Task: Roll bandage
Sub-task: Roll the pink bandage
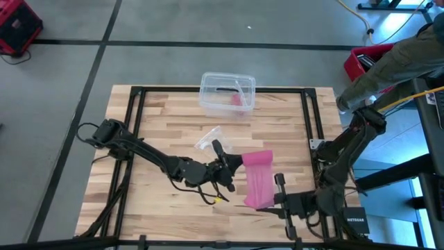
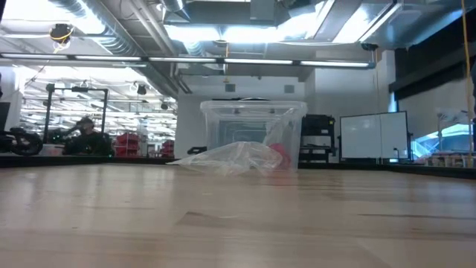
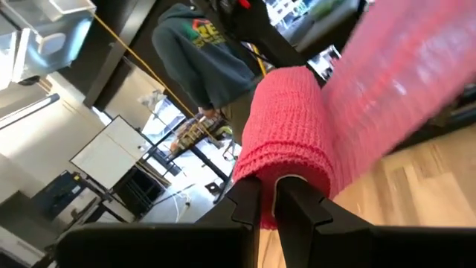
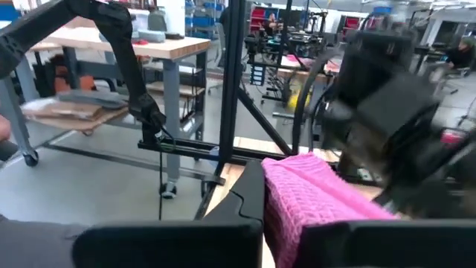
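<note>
The pink bandage (image 1: 259, 182) is a flat band near the table's front, with a rolled part (image 1: 257, 158) at its far end. My left gripper (image 1: 234, 165) is shut on the roll, coming from the left. The roll also shows in the left wrist view (image 3: 290, 134). My right gripper (image 1: 276, 200) is shut on the band's near end (image 1: 258, 203), which also shows in the right wrist view (image 4: 312, 201). Neither gripper nor the bandage shows in the low view. My left gripper pinches the rolled end of the bandage at its end face (image 3: 269, 195), between its two fingers (image 3: 249, 205). The fingers come level from the table's left. The roll stands out past the fingertips, and the flat band (image 3: 416, 67) runs away from it above the table. My right gripper pinches the bandage's near end (image 4: 294, 212) between its two fingers (image 4: 249, 201), only a thin layer of fabric in the gap. The fingers come level from the table's right side, lying across the band. The band runs from the fingers toward my left gripper.
A clear plastic box (image 1: 227, 94) stands at the table's far edge, with something pink inside; it also shows in the low view (image 2: 253, 134). A crumpled clear wrapper (image 1: 208, 139) lies in front of it. A person (image 1: 395, 62) stands at the far right corner.
</note>
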